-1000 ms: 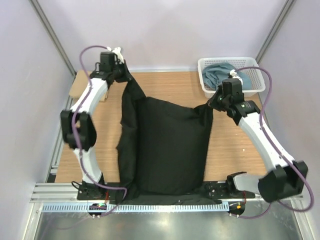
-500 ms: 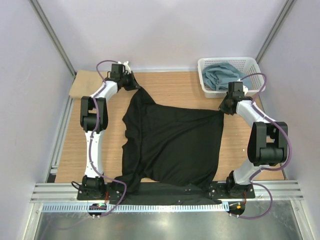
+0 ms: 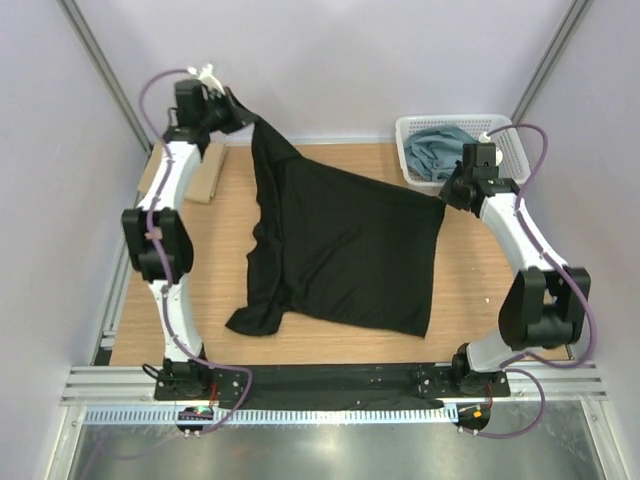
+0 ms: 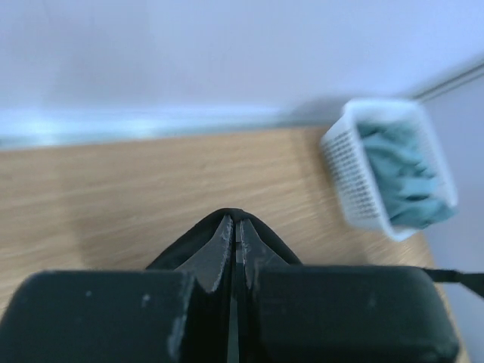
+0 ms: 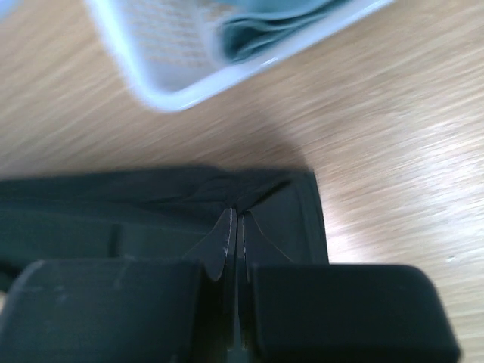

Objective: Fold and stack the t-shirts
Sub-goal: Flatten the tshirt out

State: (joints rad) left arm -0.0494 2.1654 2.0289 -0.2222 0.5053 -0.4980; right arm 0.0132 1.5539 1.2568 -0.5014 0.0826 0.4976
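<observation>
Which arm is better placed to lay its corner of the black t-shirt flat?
Right, probably: the right claw pinches the black t-shirt above the table, while the left claw holds its corner higher.

A light wooden table (image 3: 480, 290) fills the middle of the top view. A black t-shirt (image 3: 340, 250) sprawls across its centre, lower hem and one sleeve resting on the wood toward the lower left. A white basket (image 3: 412, 172) stands at the upper right. A tan cloth (image 3: 208, 178) lies at the upper left edge.
</observation>
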